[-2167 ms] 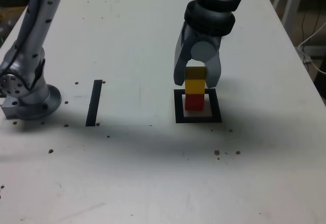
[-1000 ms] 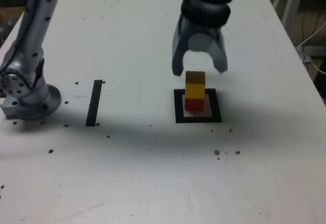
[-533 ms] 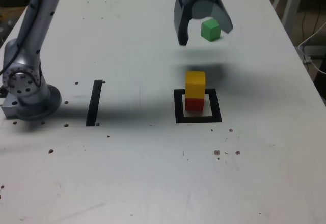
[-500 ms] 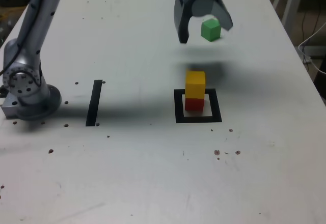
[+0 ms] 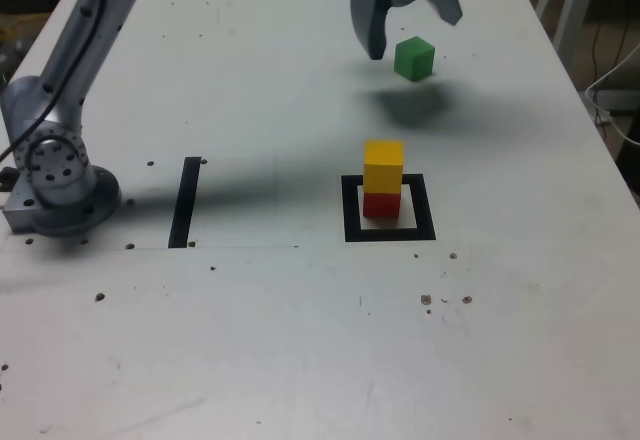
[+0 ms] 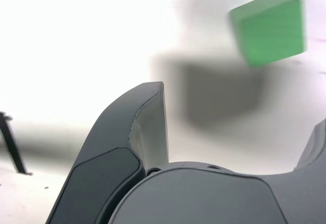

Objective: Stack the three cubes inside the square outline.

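The yellow cube (image 5: 383, 167) sits on the red cube (image 5: 380, 203) inside the square outline (image 5: 350, 210), right of centre in the exterior view. The green cube (image 5: 414, 59) lies alone on the table farther back. My gripper (image 5: 416, 33) hangs open above the table, just short of the green cube, holding nothing. The wrist view shows the green cube (image 6: 269, 28) beyond the open gripper (image 6: 239, 104), with one finger (image 6: 150, 127) off to its side and a dark shadow on the table below it.
A straight black tape strip (image 5: 184, 202) lies on the white table (image 5: 300, 340) at the exterior view's left, near the arm's base (image 5: 55, 175). Small dark specks dot the surface. The table's right edge is well away from the cubes.
My gripper has let go of the yellow cube, opened wide, then risen and moved back from the stack toward the green cube. The stack has stayed still.
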Tool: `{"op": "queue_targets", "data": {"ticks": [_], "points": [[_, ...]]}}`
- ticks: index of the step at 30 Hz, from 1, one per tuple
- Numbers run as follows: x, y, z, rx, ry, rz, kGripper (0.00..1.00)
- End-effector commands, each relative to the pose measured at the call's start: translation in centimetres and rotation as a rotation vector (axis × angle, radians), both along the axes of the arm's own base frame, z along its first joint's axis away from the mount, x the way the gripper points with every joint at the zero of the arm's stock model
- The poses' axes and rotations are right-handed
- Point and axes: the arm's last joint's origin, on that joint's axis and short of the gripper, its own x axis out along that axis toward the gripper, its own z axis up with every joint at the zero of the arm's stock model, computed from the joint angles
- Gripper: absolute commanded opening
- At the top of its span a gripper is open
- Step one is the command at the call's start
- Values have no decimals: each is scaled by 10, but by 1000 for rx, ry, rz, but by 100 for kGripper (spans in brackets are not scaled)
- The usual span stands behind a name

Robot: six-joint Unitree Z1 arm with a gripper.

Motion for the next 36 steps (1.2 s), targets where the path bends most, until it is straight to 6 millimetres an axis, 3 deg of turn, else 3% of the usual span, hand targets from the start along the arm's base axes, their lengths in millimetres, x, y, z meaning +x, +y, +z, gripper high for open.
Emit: {"op": "queue_targets", "data": {"ticks": [1, 15, 20, 25, 31, 33, 36], "points": [[3, 9, -5, -6, 3, 11, 99], [19, 49, -39, -49, -16, 44, 99], [23, 58, -48, -75, -19, 48, 93], [25, 64, -59, -105, -10, 54, 76], [26, 68, -62, -100, -12, 46, 36], [27, 68, -61, -95, -16, 41, 29], [27, 68, -60, -95, -17, 38, 28]]}}
